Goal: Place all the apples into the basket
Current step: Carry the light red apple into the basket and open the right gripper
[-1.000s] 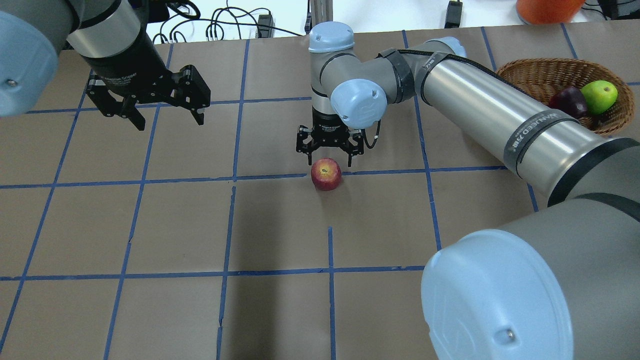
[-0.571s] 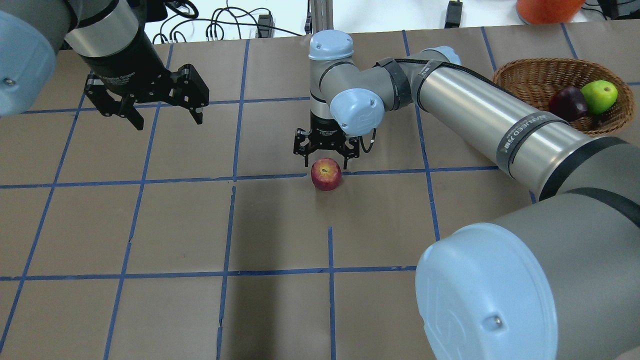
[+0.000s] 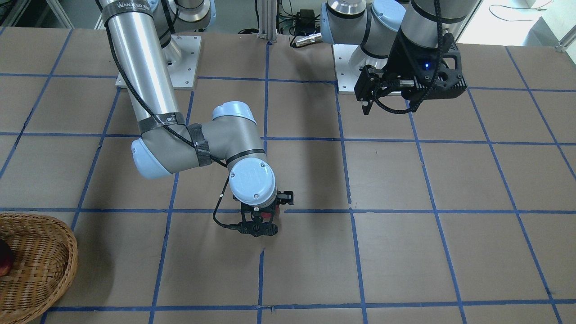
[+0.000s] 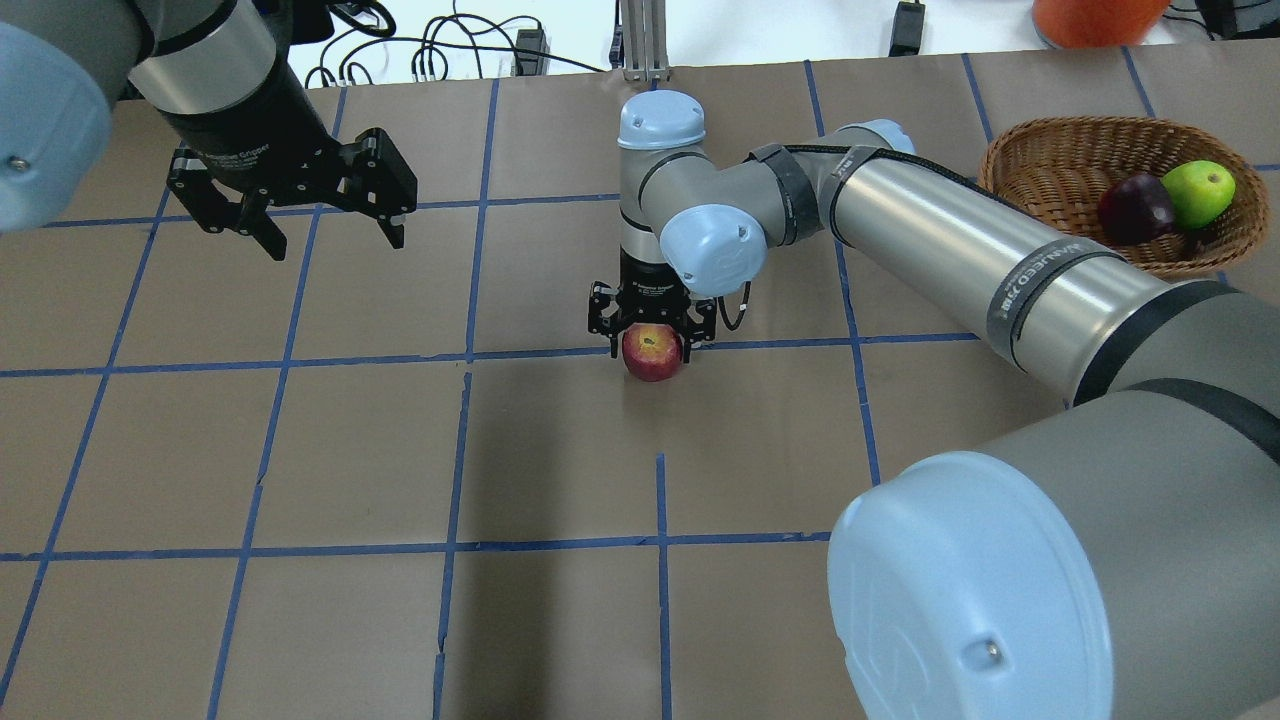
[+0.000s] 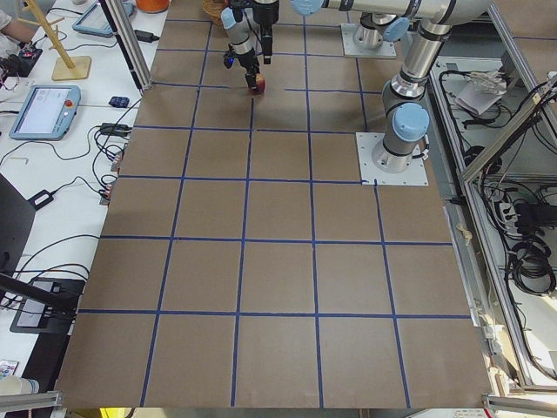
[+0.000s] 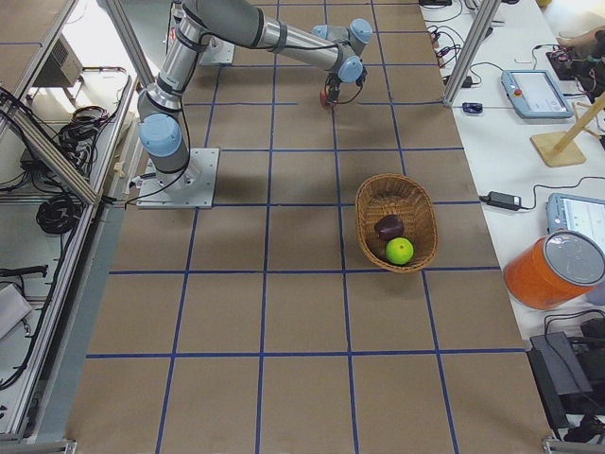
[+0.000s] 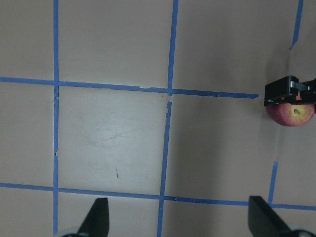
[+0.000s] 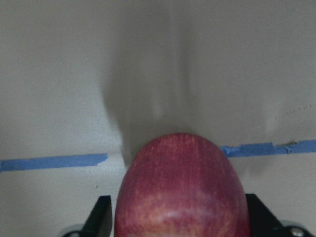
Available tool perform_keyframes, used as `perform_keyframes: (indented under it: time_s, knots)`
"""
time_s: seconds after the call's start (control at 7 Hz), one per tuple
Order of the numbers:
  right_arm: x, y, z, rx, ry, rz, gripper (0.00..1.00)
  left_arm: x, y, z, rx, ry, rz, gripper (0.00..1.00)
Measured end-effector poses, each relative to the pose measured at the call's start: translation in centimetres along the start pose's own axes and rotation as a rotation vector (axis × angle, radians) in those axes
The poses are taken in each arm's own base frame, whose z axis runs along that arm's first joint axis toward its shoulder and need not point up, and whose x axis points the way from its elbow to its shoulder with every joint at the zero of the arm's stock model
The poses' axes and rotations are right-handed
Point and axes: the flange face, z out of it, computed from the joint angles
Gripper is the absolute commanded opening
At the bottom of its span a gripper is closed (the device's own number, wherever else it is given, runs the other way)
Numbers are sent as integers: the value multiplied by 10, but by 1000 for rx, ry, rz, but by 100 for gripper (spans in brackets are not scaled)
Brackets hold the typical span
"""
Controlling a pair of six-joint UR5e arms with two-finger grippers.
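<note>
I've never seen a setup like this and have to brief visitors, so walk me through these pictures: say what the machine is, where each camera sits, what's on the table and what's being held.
This is a robot with two arms, mounted at a paper-covered table marked off with blue tape. One camera looks down from behind the robot and one faces it from across the table. Two more watch from the table's ends, and one rides on each wrist.

A wicker basket holds a dark maroon apple and a lime-green apple. A third, lighter red apple lies on the table.

The right arm reaches down over that apple, with its jaws open on either side of it. I can't tell whether they touch it, and nothing is lifted. The left arm hangs above the table, jaws open and empty.
</note>
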Motion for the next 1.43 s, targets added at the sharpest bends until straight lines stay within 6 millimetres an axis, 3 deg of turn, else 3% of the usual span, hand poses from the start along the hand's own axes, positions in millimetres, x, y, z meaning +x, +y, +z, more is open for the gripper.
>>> perform_keyframes:
  time_s: [0.14,0.29,0.43,0.57,0.71,0.86,1.0,1.14,1.43]
  knots:
    - [3,0,-13,31,12,-6,0,0,0,0,0,0,0,100]
    - [16,1,-45,77,9,-4,0,0,0,0,0,0,0,100]
    - [48,1,-90,115,-5,-1,0,0,0,0,0,0,-1,100]
    - [107,-3,-138,135,-14,0,0,-1,0,0,0,0,-1,100]
    - [182,-8,-179,154,-1,10,0,-1,0,0,1,0,-1,100]
    - [252,-13,-204,171,25,31,0,-1,0,-1,2,1,-1,100]
    - [318,-26,-213,195,48,38,0,-1,-1,-1,3,1,-3,100]
    - [373,-48,-206,235,73,14,0,-1,-1,-1,3,0,-3,100]
    - [453,-90,-174,290,125,-13,0,-1,-1,0,1,0,-3,100]
